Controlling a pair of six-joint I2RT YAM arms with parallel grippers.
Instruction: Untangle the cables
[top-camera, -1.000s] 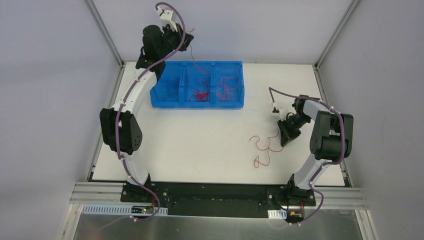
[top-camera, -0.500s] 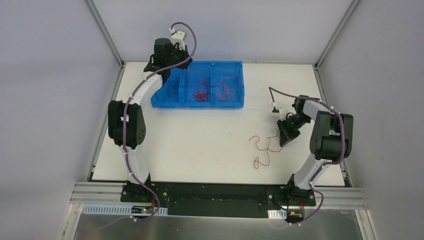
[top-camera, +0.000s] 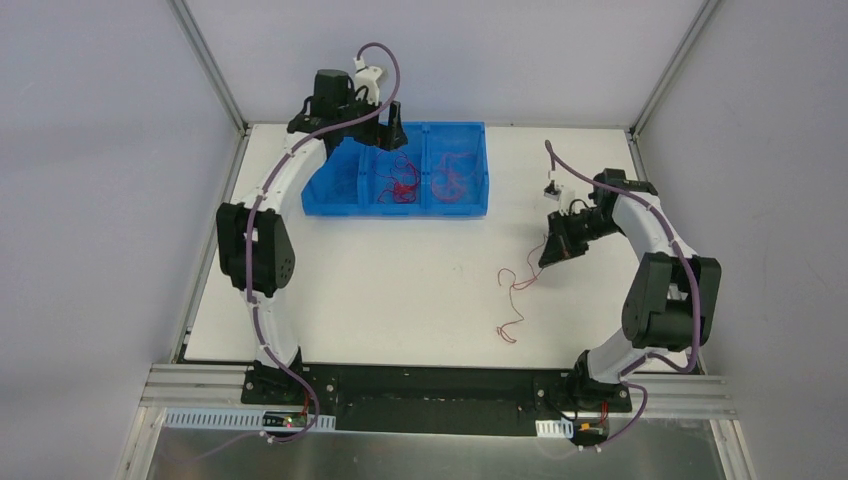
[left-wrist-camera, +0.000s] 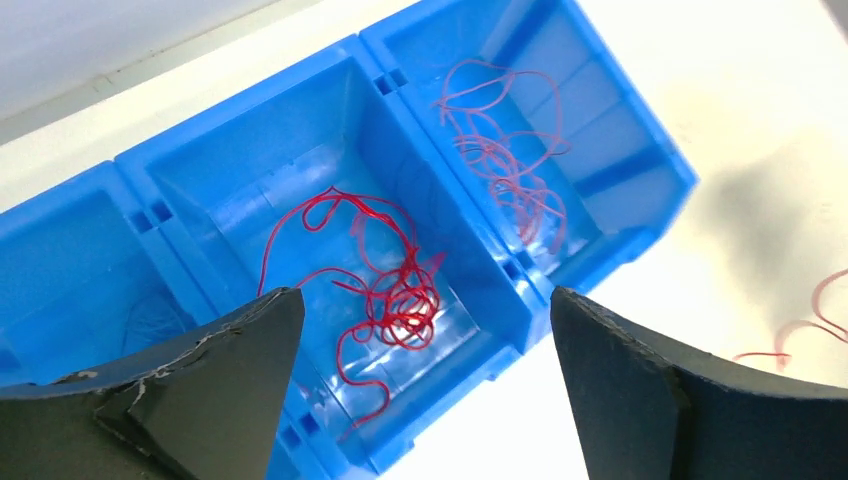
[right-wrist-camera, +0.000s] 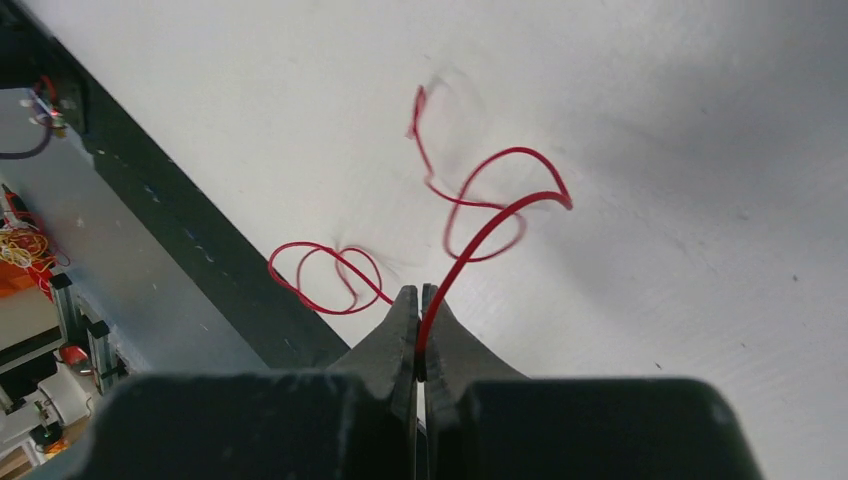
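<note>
A three-compartment blue bin (top-camera: 400, 210) (left-wrist-camera: 440, 410) stands at the back of the table. A tangle of red cables (top-camera: 402, 185) (left-wrist-camera: 400, 295) lies in its middle compartment, and paler red cables (top-camera: 450, 178) (left-wrist-camera: 510, 170) lie in the right one. My left gripper (top-camera: 392, 118) (left-wrist-camera: 425, 295) hovers open above the middle compartment with nothing between its fingers. On the table at the right, my right gripper (top-camera: 548, 255) (right-wrist-camera: 417, 290) is shut partway along a loose curly red cable (top-camera: 515, 300) (right-wrist-camera: 500, 215), which trails toward the near edge.
The bin's left compartment (top-camera: 340, 180) holds only faint blue strands. The black base rail (top-camera: 430, 390) runs along the table's near edge. Grey walls with metal frame posts (top-camera: 210, 60) enclose the table.
My left gripper came down over the bin and opened, dropping its red cable into the middle compartment. My right gripper shifted left and away, dragging its red cable along.
</note>
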